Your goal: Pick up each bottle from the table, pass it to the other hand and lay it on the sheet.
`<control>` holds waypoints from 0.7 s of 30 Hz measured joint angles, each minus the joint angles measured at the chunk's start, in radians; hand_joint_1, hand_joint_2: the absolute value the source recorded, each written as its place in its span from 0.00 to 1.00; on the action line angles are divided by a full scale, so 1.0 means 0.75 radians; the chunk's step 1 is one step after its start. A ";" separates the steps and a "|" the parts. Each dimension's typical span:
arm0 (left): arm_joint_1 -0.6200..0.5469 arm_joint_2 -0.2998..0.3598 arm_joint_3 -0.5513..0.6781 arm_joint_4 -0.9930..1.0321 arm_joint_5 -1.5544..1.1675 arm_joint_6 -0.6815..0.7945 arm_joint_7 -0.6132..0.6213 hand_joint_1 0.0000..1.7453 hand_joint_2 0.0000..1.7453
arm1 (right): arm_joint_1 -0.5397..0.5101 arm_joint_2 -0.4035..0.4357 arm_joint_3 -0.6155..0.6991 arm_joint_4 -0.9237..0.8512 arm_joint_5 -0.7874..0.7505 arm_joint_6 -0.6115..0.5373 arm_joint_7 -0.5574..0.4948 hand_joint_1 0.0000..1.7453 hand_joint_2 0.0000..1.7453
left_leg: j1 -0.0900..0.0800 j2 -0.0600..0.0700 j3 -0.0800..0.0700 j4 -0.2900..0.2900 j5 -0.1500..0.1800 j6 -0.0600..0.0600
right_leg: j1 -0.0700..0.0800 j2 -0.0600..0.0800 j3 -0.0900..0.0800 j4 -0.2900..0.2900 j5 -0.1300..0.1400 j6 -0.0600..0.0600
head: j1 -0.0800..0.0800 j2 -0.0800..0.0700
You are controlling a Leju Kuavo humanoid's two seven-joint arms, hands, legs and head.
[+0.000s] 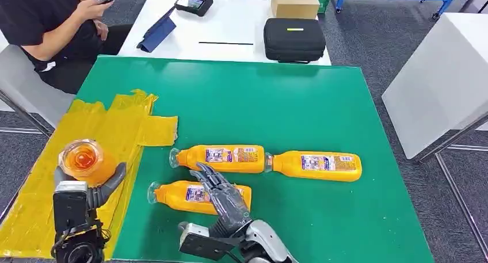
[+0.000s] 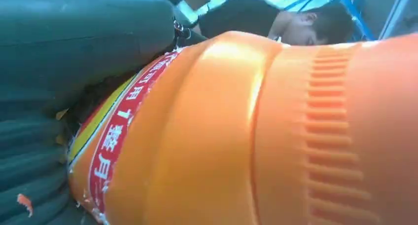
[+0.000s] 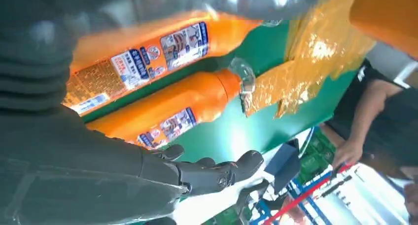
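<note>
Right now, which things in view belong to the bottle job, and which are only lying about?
Job: orange plastic bottle held by the left hand; three orange labelled bottles lying on the green table; yellow sheet; open right hand.

Lying about: black zip case, cardboard box, blue tablet cover.

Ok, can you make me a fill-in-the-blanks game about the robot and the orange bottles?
1. The left robot hand holds an orange bottle above the ____ sheet.
2. ____ orange bottles lie on the green table.
3. The right robot hand is over the bottle nearest the robot, with its fingers ____.
4. A black ____ sits on the white table behind.

Missing words: yellow; three; spread; case
</note>
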 measured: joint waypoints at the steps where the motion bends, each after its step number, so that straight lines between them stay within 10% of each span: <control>1: 0.000 0.007 0.000 -0.001 -0.053 0.034 0.008 1.00 1.00 | 0.013 -0.006 -0.006 -0.021 0.016 0.001 0.003 0.00 0.00 | 0.000 0.000 0.000 0.000 0.000 0.000 | 0.000 0.000 0.000 0.000 0.000 0.000 | 0.000 0.000; 6: 0.019 0.091 0.001 0.030 -0.479 0.234 0.168 1.00 1.00 | 0.124 -0.077 -0.037 -0.228 0.196 0.171 0.070 0.00 0.00 | 0.000 0.000 0.000 0.000 0.000 0.000 | 0.000 0.000 0.000 0.000 0.000 0.000 | 0.000 0.000; 7: 0.023 0.109 -0.001 0.047 -0.574 0.251 0.216 1.00 1.00 | 0.139 -0.091 -0.038 -0.253 0.228 0.196 0.079 0.00 1.00 | 0.000 0.000 0.000 0.000 0.000 0.000 | 0.000 0.000 0.000 0.000 0.000 0.000 | 0.000 0.000; 11: 0.017 0.166 -0.059 0.180 -0.892 0.171 0.460 1.00 1.00 | 0.171 -0.148 -0.033 -0.302 0.331 0.286 0.110 0.00 1.00 | 0.000 0.000 0.000 0.000 0.000 0.000 | 0.000 0.000 -0.001 0.000 -0.001 -0.001 | 0.000 0.000; 12: 0.010 0.173 -0.080 0.219 -0.920 0.151 0.491 1.00 1.00 | 0.176 -0.158 -0.029 -0.302 0.344 0.297 0.117 0.00 0.00 | 0.000 0.000 0.000 0.000 0.000 0.000 | 0.000 0.000 -0.001 0.000 -0.001 -0.001 | 0.001 0.000; 21: -0.100 0.186 -0.221 0.549 -1.004 0.111 0.605 1.00 1.00 | 0.175 -0.188 -0.004 -0.264 0.368 0.327 0.121 0.00 0.00 | -0.001 0.000 0.000 0.000 0.000 0.000 | 0.000 0.000 0.000 0.000 0.002 -0.003 | 0.000 0.000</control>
